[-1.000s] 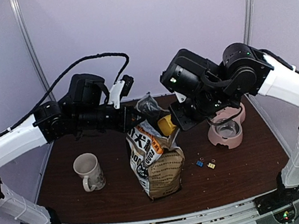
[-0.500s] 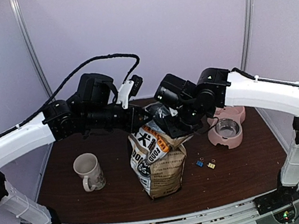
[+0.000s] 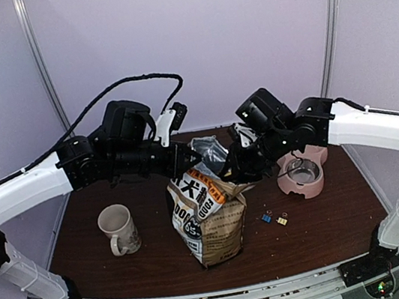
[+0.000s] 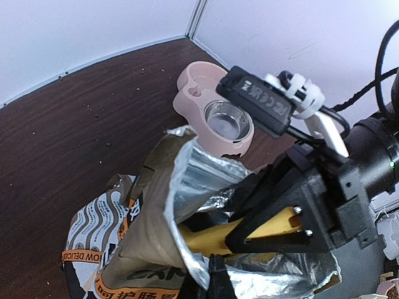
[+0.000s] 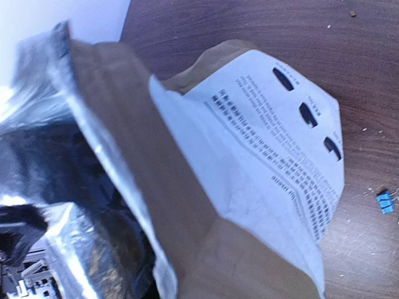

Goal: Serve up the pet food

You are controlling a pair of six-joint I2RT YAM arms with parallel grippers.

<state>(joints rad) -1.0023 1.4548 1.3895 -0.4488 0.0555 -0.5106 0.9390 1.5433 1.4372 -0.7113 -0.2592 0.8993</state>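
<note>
Dipping: right claw (image 4: pixel 249 235), pinching yellow scoop (image 4: pixel 202 240), has just dropped into the dog food bag (image 3: pixel 211 220); left claw (image 3: pixel 184 159) pinches its rim open. Kibble pickup likely next.

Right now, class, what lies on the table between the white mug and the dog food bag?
Nothing: in the top view, only bare brown table separates the mug from the bag.

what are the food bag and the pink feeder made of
Food bag: matte, creased brown paper outside, with a shiny crinkled foil lining. Pink feeder: smooth, evenly coloured, probably plastic; its insert is mirror-bright, likely steel.
</note>
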